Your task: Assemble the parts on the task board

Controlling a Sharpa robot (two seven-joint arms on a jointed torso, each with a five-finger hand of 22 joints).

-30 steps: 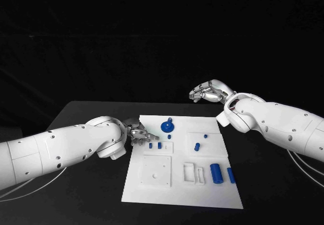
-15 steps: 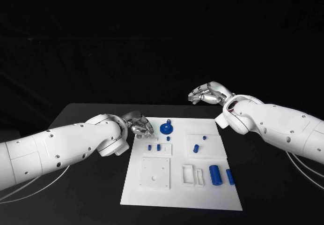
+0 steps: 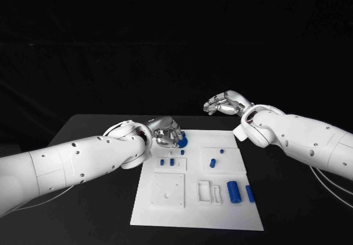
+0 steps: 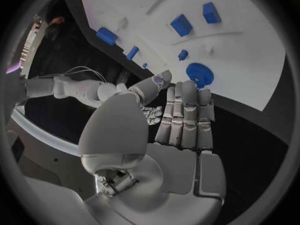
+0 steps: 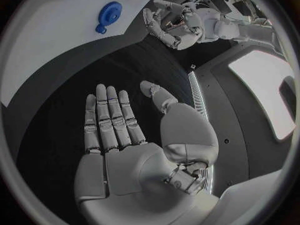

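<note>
White task board (image 3: pixel 221 214) flat; blue gear-like part (image 3: pixel 181 139) just beyond left robot hand (image 3: pixel 166 137) fingertips; two blue cylinders (image 3: pixel 234 190) well apart from it.

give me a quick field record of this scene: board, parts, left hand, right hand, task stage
board: white task board flat on the black table
parts: blue gear-like disc at the far edge; two blue cylinders lying at the near right; small blue pegs mid-board
left hand: left hand over the disc, fingers apart, holding nothing
right hand: right hand raised beyond the board's far edge, holding nothing
task stage: parts lie separate, not yet assembled
</note>
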